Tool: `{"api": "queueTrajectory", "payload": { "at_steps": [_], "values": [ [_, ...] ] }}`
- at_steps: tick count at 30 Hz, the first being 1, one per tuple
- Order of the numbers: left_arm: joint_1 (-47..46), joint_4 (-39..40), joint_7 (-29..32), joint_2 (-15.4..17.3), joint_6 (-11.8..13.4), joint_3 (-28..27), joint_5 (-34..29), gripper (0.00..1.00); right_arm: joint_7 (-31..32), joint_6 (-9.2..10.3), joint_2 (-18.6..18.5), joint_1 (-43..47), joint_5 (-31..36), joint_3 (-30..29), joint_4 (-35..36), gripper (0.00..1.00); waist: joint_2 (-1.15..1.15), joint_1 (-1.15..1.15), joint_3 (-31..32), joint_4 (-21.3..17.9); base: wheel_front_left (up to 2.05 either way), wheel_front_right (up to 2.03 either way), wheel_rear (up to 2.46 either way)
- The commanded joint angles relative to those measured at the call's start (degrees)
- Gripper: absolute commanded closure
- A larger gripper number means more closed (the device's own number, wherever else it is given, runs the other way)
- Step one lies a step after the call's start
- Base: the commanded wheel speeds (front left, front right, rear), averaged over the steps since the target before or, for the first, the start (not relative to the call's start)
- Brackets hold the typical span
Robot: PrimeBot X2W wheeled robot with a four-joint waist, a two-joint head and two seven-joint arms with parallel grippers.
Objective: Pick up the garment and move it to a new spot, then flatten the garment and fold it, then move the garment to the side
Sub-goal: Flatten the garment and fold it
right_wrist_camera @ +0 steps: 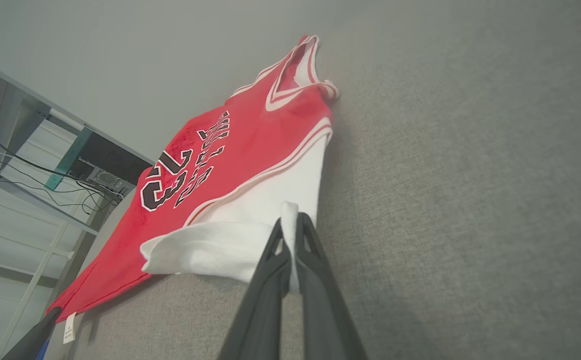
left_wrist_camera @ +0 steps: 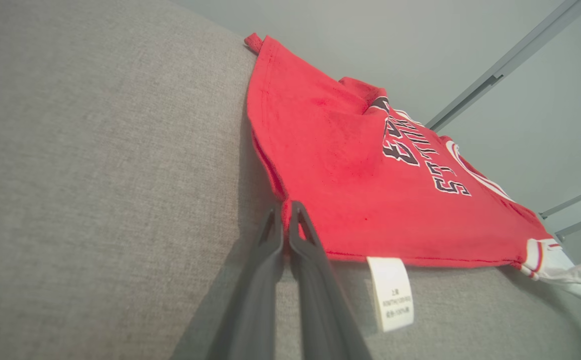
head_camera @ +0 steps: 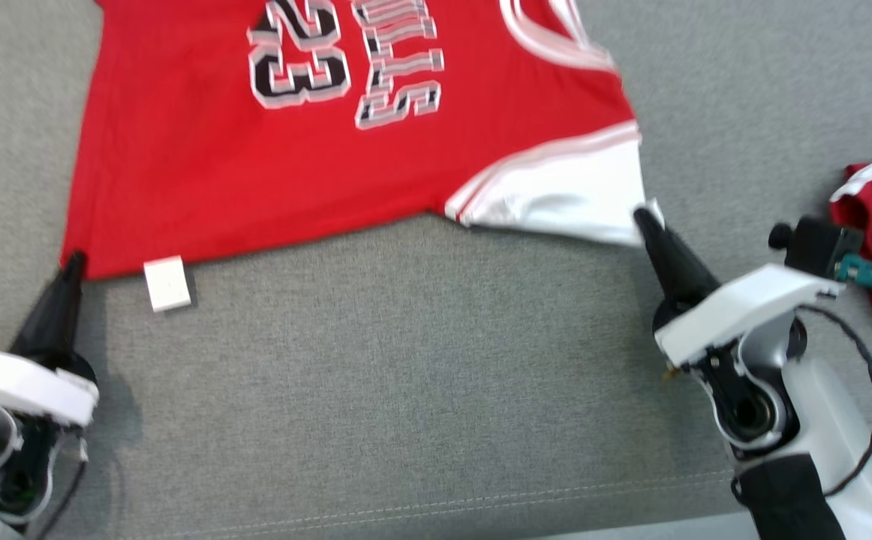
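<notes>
the jersey (head_camera: 256,165) lies spread, print up, on the grey cushion (head_camera: 406,375). the left pincer (head_camera: 72,262) is clamped on its hem corner (left_wrist_camera: 300,220), and the right pincer (head_camera: 642,219) on the white sleeve (head_camera: 563,195). flattening seems in hand; the next move probably calls for an even pull to take out slack before folding.

Left end effector (head_camera: 73,261) reaches up from the lower left, its fingers pressed together on a corner of the garment (head_camera: 256,165). Right end effector (head_camera: 640,217) angles up and leftward, likewise clamped on its edge.
</notes>
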State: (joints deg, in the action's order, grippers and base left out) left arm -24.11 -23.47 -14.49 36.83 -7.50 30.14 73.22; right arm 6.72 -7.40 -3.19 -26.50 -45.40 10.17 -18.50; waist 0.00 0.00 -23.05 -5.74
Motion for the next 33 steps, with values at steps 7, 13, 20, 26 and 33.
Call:
{"api": "queueTrajectory", "payload": {
  "at_steps": [7, 13, 20, 26, 33],
  "values": [
    [5.19, -6.01, -0.51, -2.41, 0.01, -6.70, -6.67, 1.00, 6.31, -0.09, -0.07, 9.27, -1.81, -2.75, 5.82, 1.00, 0.00, 0.00, 9.65, -0.72, 0.00, 0.00, 0.00],
    [8.94, -10.12, -0.51, -6.91, 0.01, -9.47, -13.50, 1.00, 9.95, -0.09, -1.04, 14.49, -3.25, -5.16, 8.67, 1.00, 0.00, 0.00, 13.87, -0.75, 0.00, 0.00, 0.00],
    [11.29, -15.56, -0.51, -10.90, 0.01, -13.78, -20.19, 1.00, 12.06, -0.09, -1.88, 17.85, -4.00, -5.23, 10.22, 1.00, 0.00, 0.00, 16.29, -0.35, 0.00, 0.00, 0.00],
    [12.57, -16.88, -0.51, -13.92, 0.01, -16.28, -25.98, 1.00, 12.48, -0.09, -3.22, 19.49, -3.85, -3.64, 9.99, 1.00, 0.00, 0.00, 17.08, 0.65, 0.00, 0.00, 0.00],
    [12.77, -16.07, -0.51, -14.68, 0.01, -17.11, -26.80, 0.72, 11.69, -0.09, -3.82, 19.30, -1.48, 0.19, 8.54, 0.09, 0.00, 0.00, 15.41, 1.27, 0.00, 0.00, 0.00]
  ]
}}
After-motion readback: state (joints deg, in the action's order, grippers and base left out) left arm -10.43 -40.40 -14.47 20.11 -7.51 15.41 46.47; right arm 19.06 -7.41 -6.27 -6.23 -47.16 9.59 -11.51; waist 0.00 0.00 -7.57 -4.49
